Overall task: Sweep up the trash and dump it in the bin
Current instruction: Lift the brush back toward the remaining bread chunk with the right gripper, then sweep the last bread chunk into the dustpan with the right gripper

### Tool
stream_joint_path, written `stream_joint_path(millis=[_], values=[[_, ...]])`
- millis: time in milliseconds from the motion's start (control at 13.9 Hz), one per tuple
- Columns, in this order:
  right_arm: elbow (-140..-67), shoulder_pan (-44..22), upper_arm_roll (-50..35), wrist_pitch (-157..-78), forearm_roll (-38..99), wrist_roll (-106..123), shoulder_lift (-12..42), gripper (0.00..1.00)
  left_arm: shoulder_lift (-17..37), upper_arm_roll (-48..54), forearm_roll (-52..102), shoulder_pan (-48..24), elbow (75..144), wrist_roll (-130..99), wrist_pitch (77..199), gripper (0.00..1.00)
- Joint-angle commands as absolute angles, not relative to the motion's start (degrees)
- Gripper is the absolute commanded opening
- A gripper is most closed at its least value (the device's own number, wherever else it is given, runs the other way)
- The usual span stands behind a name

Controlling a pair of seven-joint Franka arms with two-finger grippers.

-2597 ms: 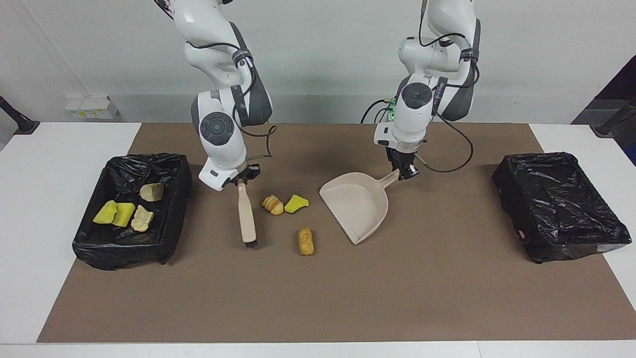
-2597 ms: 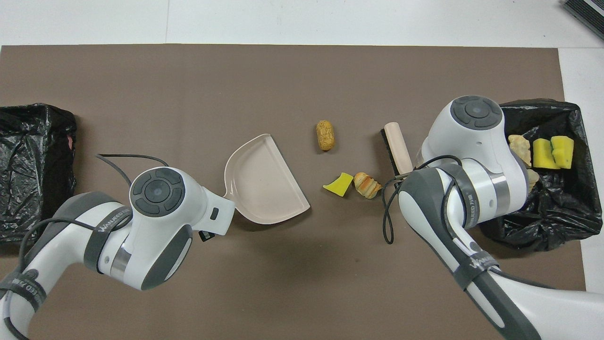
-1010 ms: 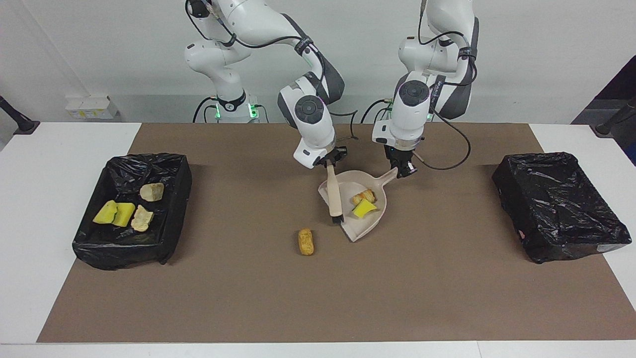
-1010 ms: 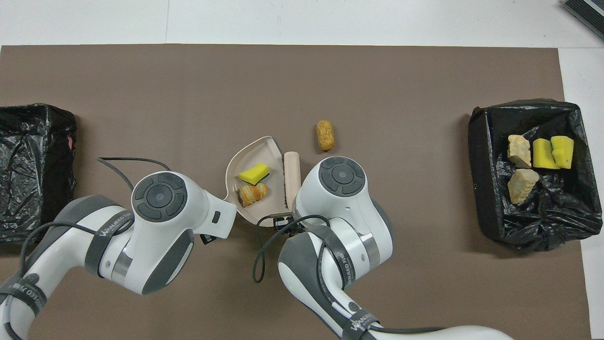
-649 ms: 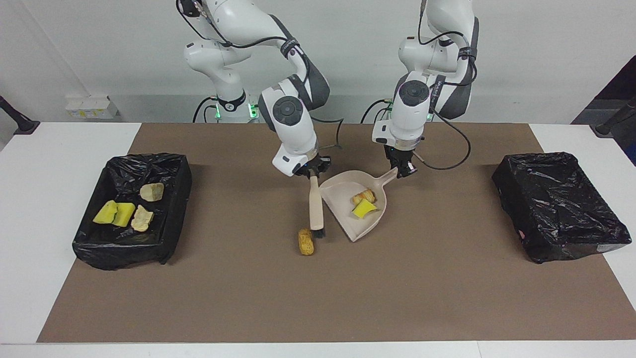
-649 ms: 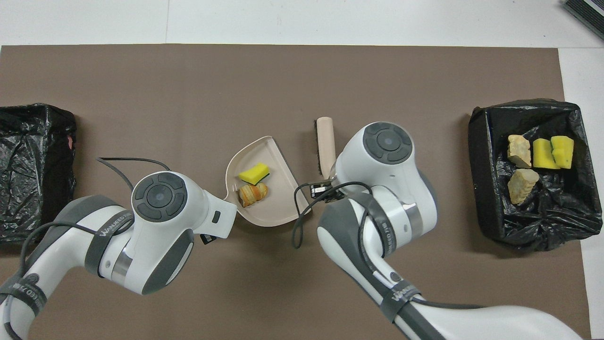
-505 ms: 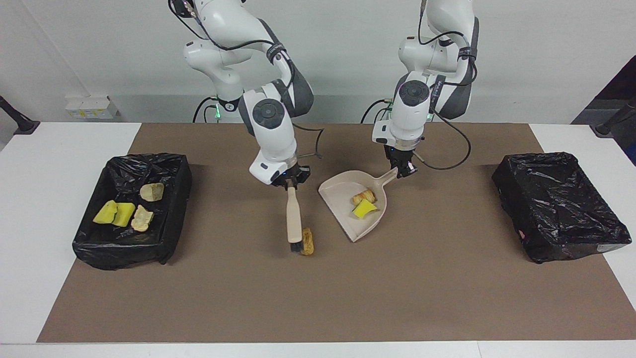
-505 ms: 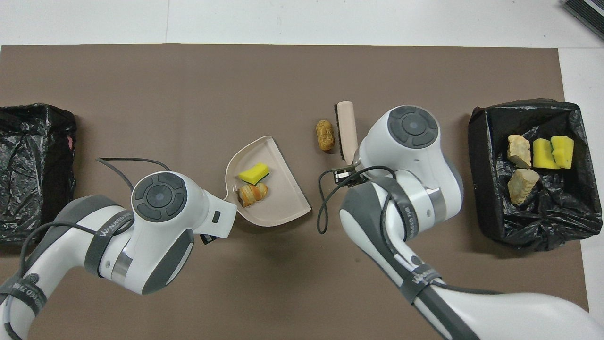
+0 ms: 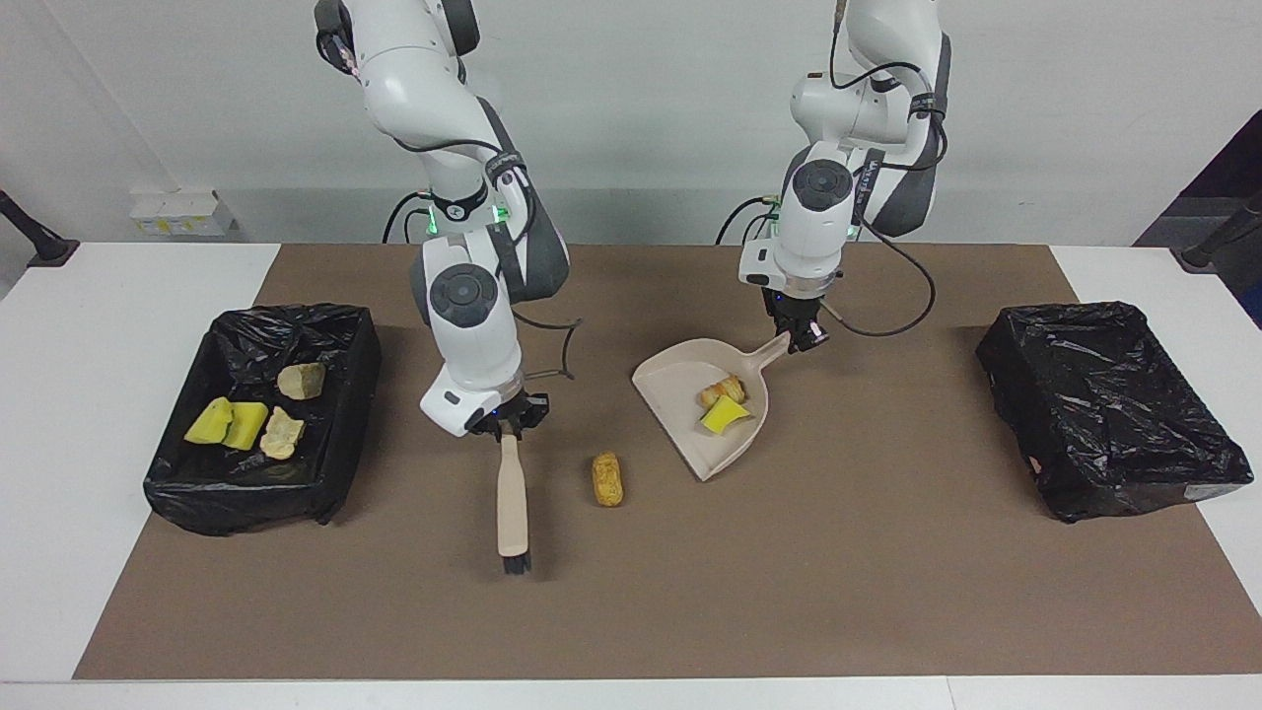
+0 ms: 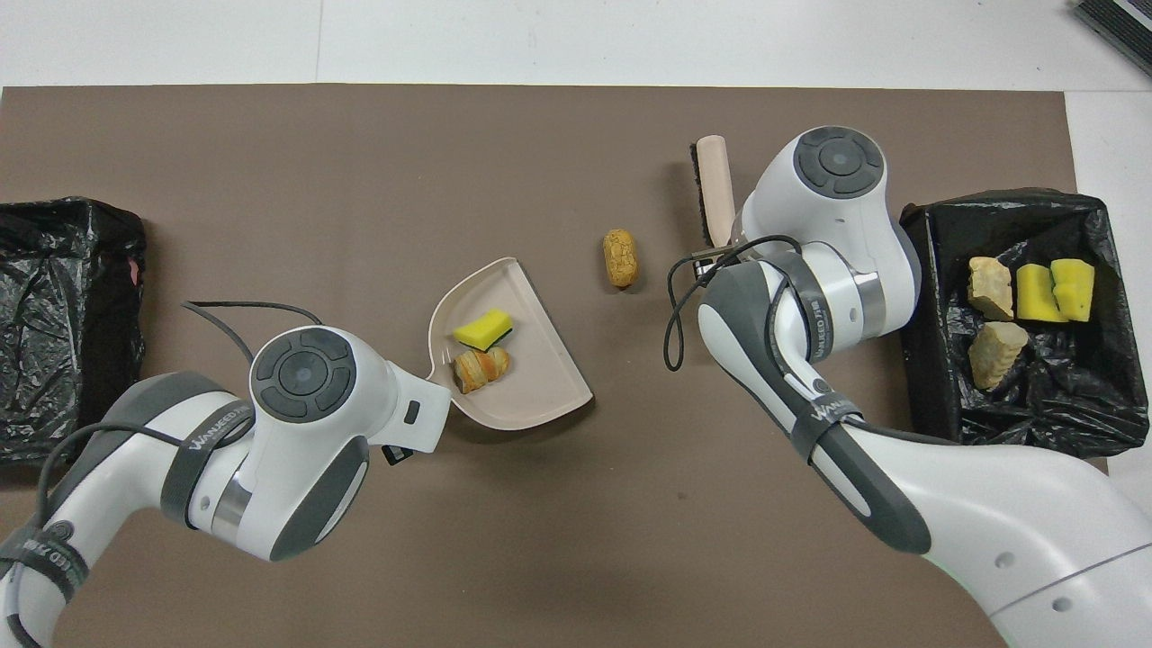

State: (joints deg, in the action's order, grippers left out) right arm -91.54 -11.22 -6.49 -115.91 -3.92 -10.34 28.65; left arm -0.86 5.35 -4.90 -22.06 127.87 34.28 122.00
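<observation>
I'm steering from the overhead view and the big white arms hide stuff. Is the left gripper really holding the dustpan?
Observer: Yes. In the facing view, the left gripper is shut on the end of the dustpan handle.
Operator: And the brush?
Observer: The right gripper is shut on the top of the brush handle. The brush hangs bristles-down, apart from the loose bread lump.
Operator: My picture cuts off the bin by the left arm. Anything in it?
Observer: The whole bin shows in the facing view, and I see no scraps in it.
</observation>
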Motion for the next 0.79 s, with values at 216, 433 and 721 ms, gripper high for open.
stream_joint_path(millis=[216, 433, 721], values=[[-88.24, -18.43, -7.38, -112.6, 3.41, -12.9, 31.46, 0.0, -2.46, 4.75, -5.54, -22.5, 129.55, 32.61, 123.4, 0.0], [-91.75, -24.33, -7.47, -113.29, 5.17, -21.07, 30.85, 0.0, -2.46, 4.75, -5.54, -22.41, 129.55, 32.61, 123.4, 0.0], [-93.86, -29.52, -7.91, -112.85, 9.39, -24.52, 28.57, 0.0, -2.37, 4.75, -5.54, -22.41, 129.55, 32.61, 123.49, 0.0]])
